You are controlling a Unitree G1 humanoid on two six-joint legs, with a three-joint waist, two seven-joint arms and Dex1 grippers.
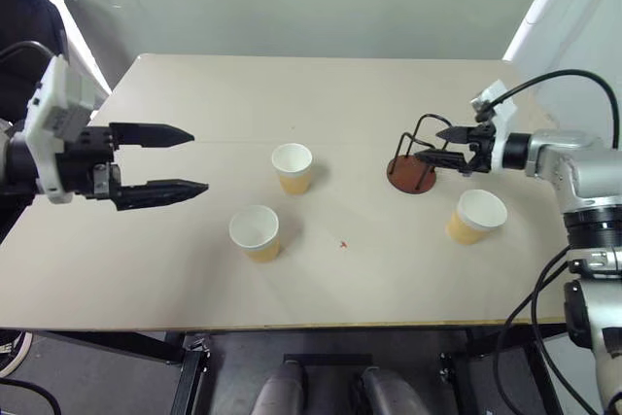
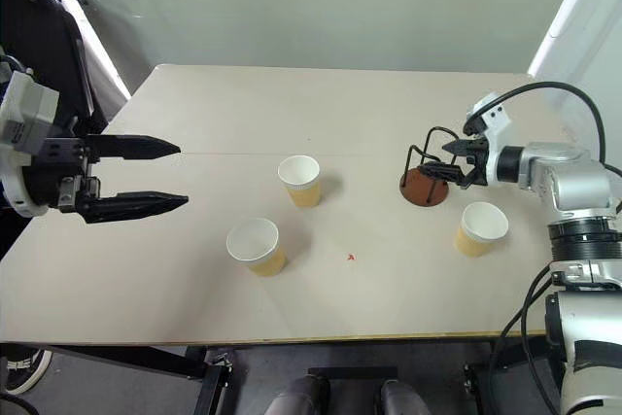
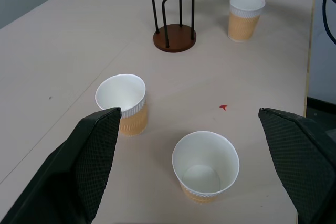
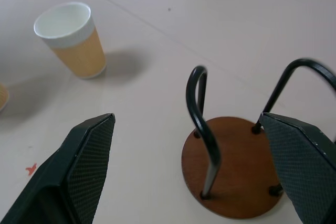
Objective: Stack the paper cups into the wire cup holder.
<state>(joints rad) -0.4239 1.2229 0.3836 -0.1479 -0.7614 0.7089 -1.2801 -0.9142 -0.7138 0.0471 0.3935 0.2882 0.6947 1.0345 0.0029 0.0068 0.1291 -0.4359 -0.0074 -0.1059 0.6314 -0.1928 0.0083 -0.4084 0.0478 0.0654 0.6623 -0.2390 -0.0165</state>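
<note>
My right gripper (image 1: pixel 445 144), jaws apart, hangs over the holder (image 1: pixel 412 174); I should centre on 1 loop before closing. Left gripper (image 1: pixel 180 161) is open too.

In my right wrist view, the wire cup holder (image 4: pixel 231 166) is partly masked: my right finger (image 4: pixel 304 166) covers the base's right side, and one wire loop runs off the picture's edge, its top slightly blurred. A second paper cup (image 4: pixel 2 97) shows as a sliver at the edge. In my left wrist view, my own fingers (image 3: pixel 84 166) hide the worktop (image 3: pixel 63 40) beneath them and clip the lower side of the nearest left cup (image 3: pixel 123 103). Both fingers are cut off at the frame.
</note>
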